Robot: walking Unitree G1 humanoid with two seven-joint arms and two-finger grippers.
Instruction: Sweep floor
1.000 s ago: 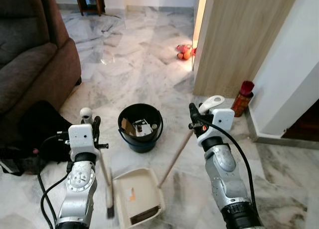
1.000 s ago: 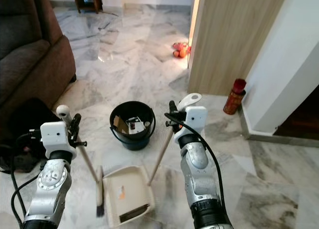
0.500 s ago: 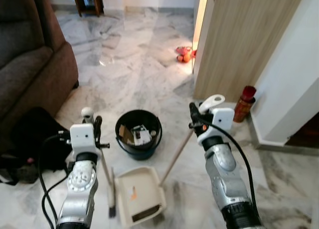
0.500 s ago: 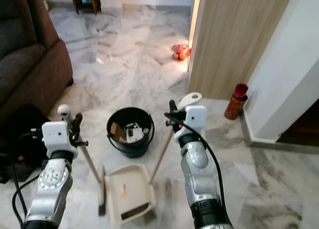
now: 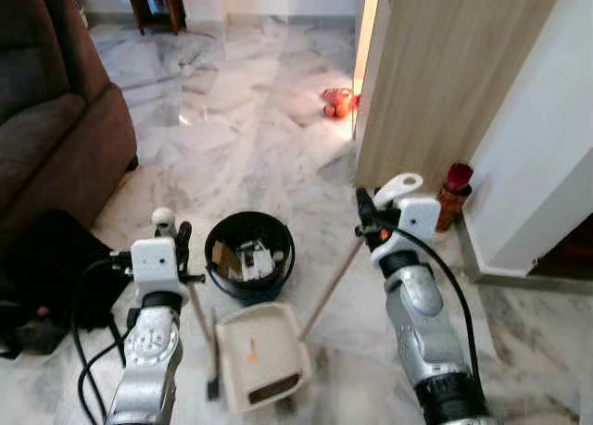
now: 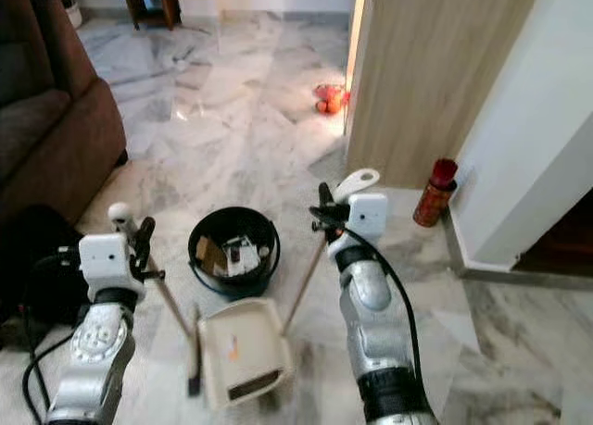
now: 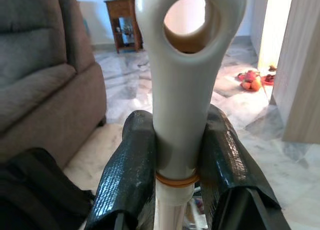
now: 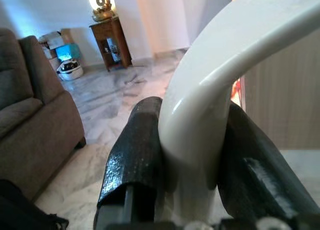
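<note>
Bright, even daylight in head views, w/ strongest light spilling thru the gap beside the wooden panel (image 5: 435, 82) and a pale glare patch on the marble floor (image 5: 199, 110) near the sofa (image 5: 51, 119). Slightly soft overall, soft shadows under the bucket (image 5: 248, 256) & dustpan (image 5: 262, 365), straight edges bowed toward frame borders. Wrist views: near handles and black fingers (image 7: 125, 180) blurred, overexposed doorway behind, bkgd room sharper.

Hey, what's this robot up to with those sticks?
It is sweeping. Its left gripper is clamped on the broom handle, and its right gripper grips the long handle of the cream dustpan standing on the marble floor. A black bucket holding scraps sits just beyond the pan.
</note>
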